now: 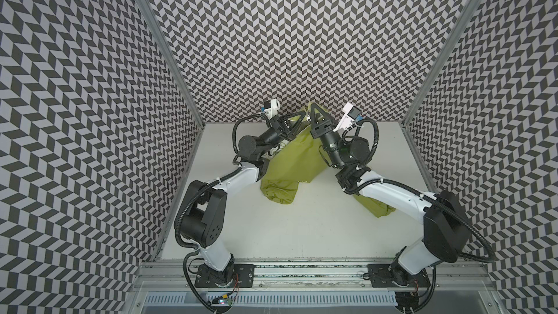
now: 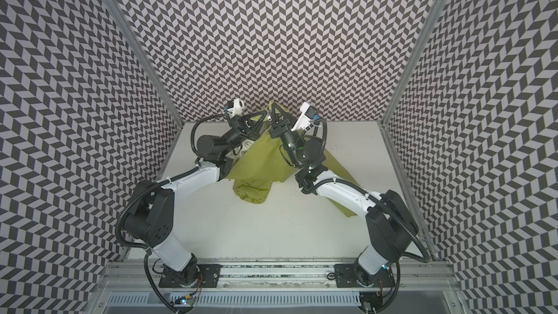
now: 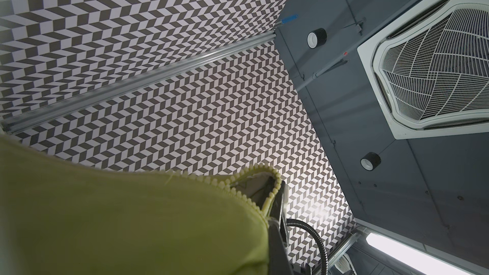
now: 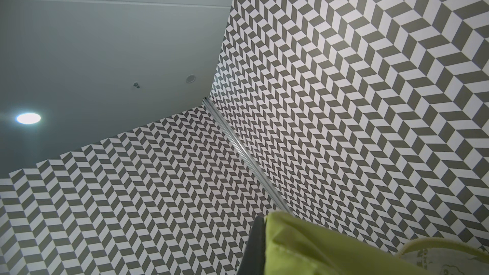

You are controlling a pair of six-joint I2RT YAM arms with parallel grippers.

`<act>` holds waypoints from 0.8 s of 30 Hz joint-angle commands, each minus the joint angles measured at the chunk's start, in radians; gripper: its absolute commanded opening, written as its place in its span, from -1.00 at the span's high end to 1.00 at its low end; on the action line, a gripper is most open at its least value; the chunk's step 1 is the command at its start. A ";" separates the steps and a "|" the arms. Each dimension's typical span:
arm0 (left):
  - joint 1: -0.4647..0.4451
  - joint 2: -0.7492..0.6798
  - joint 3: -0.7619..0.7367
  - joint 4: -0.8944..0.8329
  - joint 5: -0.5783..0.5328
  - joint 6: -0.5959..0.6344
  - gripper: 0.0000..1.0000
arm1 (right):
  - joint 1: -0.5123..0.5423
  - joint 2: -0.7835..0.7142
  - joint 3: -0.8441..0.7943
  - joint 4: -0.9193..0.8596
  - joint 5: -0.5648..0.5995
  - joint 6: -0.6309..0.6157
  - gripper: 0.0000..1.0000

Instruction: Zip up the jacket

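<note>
1. jacket fabric, lime green, is lifted near the back wall in both top views. its upper edge hangs between the two grippers and its lower folds lie on the white table.
2. left gripper is closed on the jacket's upper edge. in the left wrist view you get only one dark finger, pressed against the cloth.
3. right gripper is likewise pinched together on the jacket, just beside the left one. the right wrist view shows a single dark finger against the green fabric; the other finger is hidden behind it.
4. zipper teeth, pale, curl over the finger in the left wrist view. you cannot tell whether the two rows are joined.
5. one sleeve is partly covered by the right arm. the left arm hides part of the jacket's far-left side.
6. a white patch with a dark mark peeks out beside the left arm in a top view, too small for you to read.
7. patterned lining is cut off by the frame edge in the right wrist view.
</note>
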 commanded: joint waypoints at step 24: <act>0.009 -0.010 0.037 0.058 -0.007 -0.004 1.00 | 0.013 -0.047 -0.011 0.079 -0.023 0.037 1.00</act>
